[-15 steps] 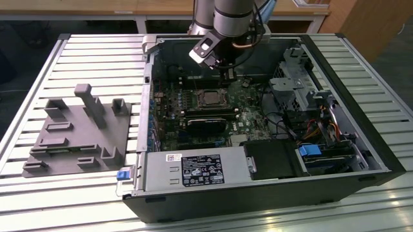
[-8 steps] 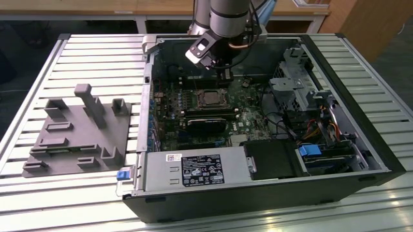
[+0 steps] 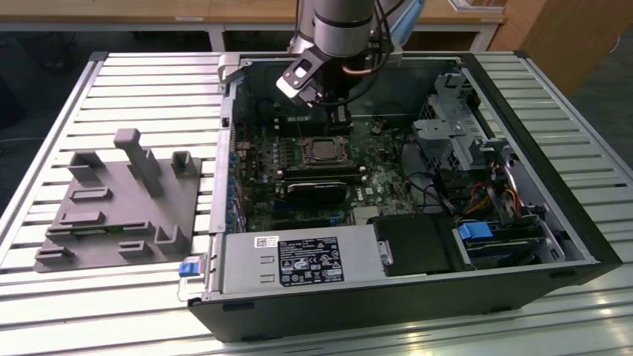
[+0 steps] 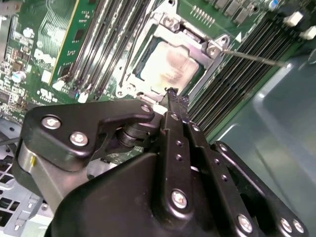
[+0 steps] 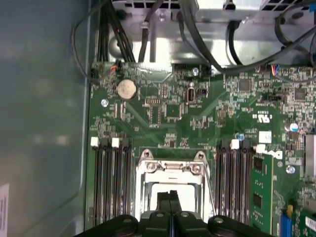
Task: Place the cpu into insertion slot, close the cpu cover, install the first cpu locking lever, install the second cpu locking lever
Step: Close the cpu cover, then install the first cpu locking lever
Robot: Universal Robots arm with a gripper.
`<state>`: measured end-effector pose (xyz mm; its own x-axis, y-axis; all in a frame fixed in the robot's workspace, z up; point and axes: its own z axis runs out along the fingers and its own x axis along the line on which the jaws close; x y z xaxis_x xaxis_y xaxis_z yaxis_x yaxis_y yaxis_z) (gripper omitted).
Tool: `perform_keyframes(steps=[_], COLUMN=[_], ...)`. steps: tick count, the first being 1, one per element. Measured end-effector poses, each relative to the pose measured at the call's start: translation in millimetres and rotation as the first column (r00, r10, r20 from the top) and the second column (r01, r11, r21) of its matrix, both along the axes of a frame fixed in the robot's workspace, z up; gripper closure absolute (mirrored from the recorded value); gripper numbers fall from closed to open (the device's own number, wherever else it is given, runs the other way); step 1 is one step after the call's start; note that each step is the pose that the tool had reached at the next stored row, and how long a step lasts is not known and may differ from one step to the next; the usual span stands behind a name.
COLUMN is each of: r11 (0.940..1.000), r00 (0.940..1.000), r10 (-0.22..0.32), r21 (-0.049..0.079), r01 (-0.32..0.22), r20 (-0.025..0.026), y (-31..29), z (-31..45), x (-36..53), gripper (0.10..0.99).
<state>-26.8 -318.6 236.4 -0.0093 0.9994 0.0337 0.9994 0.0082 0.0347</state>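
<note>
Right now your gripper (image 3: 336,122) hangs inside the open computer case (image 3: 396,304), its fingers pressed together with nothing between them. In the exterior view, the insertion slot (image 3: 325,150) lies toward 6 o'clock from the fingertips, close beneath them. The cpu (image 4: 170,69) sits in that slot, its pale top showing through the window of the cpu cover (image 5: 169,168), which looks to lie flat over it. In the second wrist view your fingertips hover just at the cover's edge. A thin locking lever (image 4: 254,58) juts from a corner of the cover across the memory slots (image 4: 232,84), its long axis pointing away from the socket. I judge it unlatched.
</note>
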Motion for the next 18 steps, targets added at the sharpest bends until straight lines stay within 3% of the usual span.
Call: perform_keyframes(steps=[7,18], r11=[1.0000,1.0000], r00=[1.0000,1.0000], r10=[0.000,0.000], r21=[0.000,0.000], r01=[0.000,0.000], r20=[0.0000,0.0000], y=[0.0,0.0], z=[-0.1,-0.4], x=[-6.0,-7.6], gripper=[0.969,0.969])
